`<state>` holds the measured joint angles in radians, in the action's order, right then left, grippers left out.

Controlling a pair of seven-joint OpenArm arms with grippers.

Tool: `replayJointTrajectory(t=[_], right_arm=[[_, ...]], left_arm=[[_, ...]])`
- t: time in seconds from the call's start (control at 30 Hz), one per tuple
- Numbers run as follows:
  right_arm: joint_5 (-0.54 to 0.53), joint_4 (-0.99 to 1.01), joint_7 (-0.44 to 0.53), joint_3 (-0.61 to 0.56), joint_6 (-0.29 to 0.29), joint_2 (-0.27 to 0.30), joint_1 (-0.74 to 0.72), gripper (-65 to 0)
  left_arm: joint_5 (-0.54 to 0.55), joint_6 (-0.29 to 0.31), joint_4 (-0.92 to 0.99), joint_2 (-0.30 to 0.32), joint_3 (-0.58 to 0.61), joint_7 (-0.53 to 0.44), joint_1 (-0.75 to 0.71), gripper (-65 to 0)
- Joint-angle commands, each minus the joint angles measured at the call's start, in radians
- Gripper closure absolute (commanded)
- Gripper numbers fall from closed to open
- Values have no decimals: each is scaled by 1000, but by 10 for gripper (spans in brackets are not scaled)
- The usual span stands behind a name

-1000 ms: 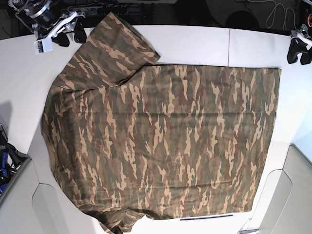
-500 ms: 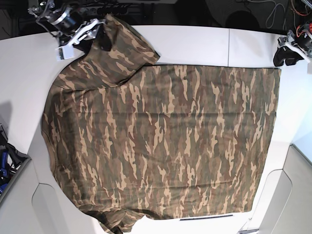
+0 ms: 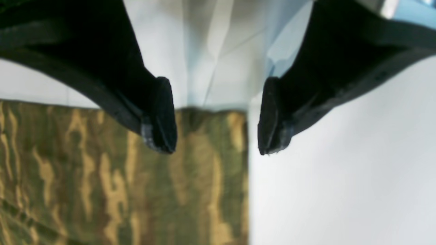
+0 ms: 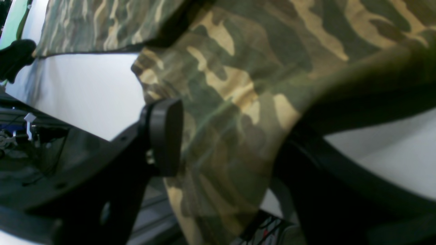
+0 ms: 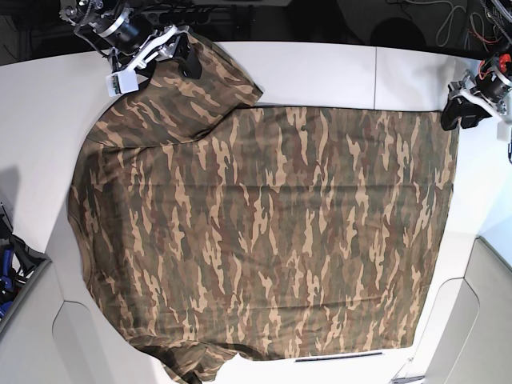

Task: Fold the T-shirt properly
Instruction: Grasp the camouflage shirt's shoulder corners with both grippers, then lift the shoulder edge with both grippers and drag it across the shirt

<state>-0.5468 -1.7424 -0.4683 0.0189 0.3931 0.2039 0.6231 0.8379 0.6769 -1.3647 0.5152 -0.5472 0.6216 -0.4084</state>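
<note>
2 sets of fingers wide apart, left fingers [image 3: 216,136] above T-shirt [image 5: 264,240] corner, right fingers [image 4: 224,136] straddling sleeve.

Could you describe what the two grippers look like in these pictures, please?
Both have black, curved fingers with flat, rounded pads. In the base view, the right gripper has a white body with a white tag beside it; the left gripper is white-bodied too, with red wiring above.

T-shirt [image 5: 272,232]: soft matt woven cloth, camo print. Worktop [image 5: 320,72]: smooth white, slight sheen. Fingers [image 3: 160,115]: matt black plastic w/ rubbery pads, edges scuffed.
</note>
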Motion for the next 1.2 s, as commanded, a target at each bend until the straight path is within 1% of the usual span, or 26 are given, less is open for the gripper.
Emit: replayJointTrajectory(t=[0.0,0.07,0.1,0.13,0.17,0.23,0.33,0.37,0.43,0.47,0.53,0.6,0.7,0.83,0.93,1.03,1.17], right_arm=[[16,0,-36,0,-11,3,12,-345],[16,0,-32,0,-11,3,11,-345],[16,0,-27,0,-11,3,11,-343],[16,0,-25,0,-11,3,11,-321],[16,0,-25,0,-11,3,11,-283],[16,0,-25,0,-11,3,11,-190],[18,0,-25,0,-11,-5,5,-2],[19,0,-25,0,-11,-8,2,0],[19,-2,-26,0,-11,-13,-5,0],[19,-5,-26,2,-3,-17,-7,0],[19,-17,-38,14,32,-25,-8,0],[19,-44,-71,36,70,-37,-6,0],[-15,-102,-121,77,82,-44,9,0],[-97,-179,-124,140,132,-44,20,0],[-129,-229,-123,180,135,-45,6,0],[-130,-242,-124,218,135,-57,-55,0],[-89,-230,-124,243,135,-57,-156,0]], left_arm=[[-6,-11,-8,16,6,-2,1,-406],[-28,-19,-8,14,28,-5,6,-402],[-41,-22,-8,14,36,-5,9,-385],[-48,-29,-8,14,42,-5,12,-343],[-50,-40,-8,14,44,-5,12,-285],[-49,-40,-8,14,44,-13,12,-182],[-49,-37,-8,15,44,-14,13,-57],[-48,-37,-8,15,44,-16,13,-9],[-42,-36,-9,15,44,-19,12,0],[-42,-25,-10,17,43,-19,12,0],[-42,21,-17,17,34,-19,12,0],[-42,21,-32,17,18,-11,11,0],[-26,21,-75,16,-22,2,5,0],[21,21,-136,14,-72,15,4,0],[26,21,-169,14,-78,14,10,0],[24,21,-174,15,-78,10,41,0],[6,21,-173,14,-77,6,100,0]])
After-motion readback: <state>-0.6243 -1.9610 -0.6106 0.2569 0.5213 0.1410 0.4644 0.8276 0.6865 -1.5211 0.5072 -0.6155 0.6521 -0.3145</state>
